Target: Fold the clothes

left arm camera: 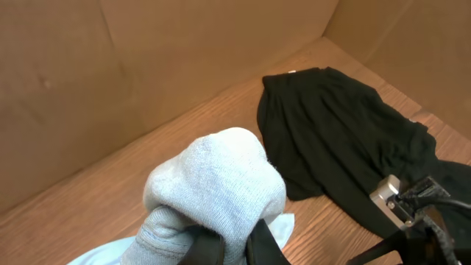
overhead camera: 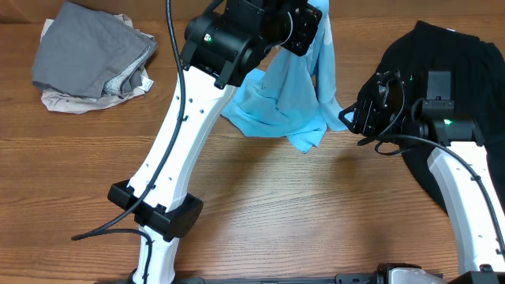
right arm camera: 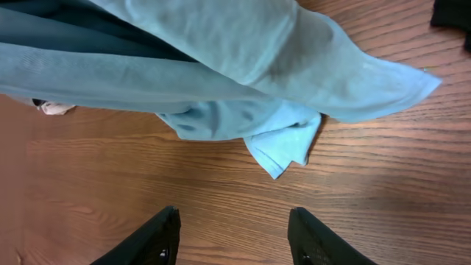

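A light blue garment (overhead camera: pixel 286 95) hangs from my left gripper (overhead camera: pixel 316 20) at the top middle, its lower part draped on the table. In the left wrist view the jaws (left arm camera: pixel 237 246) are shut on a bunched fold of the pale blue cloth (left arm camera: pixel 221 180). My right gripper (overhead camera: pixel 351 118) is open and empty, just right of the garment's lower corner. In the right wrist view its fingers (right arm camera: pixel 234 235) stand apart over bare wood, with the blue garment (right arm camera: pixel 235 81) hanging ahead and its corner (right arm camera: pixel 283 151) on the table.
A black garment (overhead camera: pixel 450 55) lies spread at the right, under my right arm; it also shows in the left wrist view (left arm camera: pixel 338 140). A folded grey pile (overhead camera: pixel 91 55) sits at the back left. Cardboard walls (left arm camera: pixel 147 66) stand behind the table.
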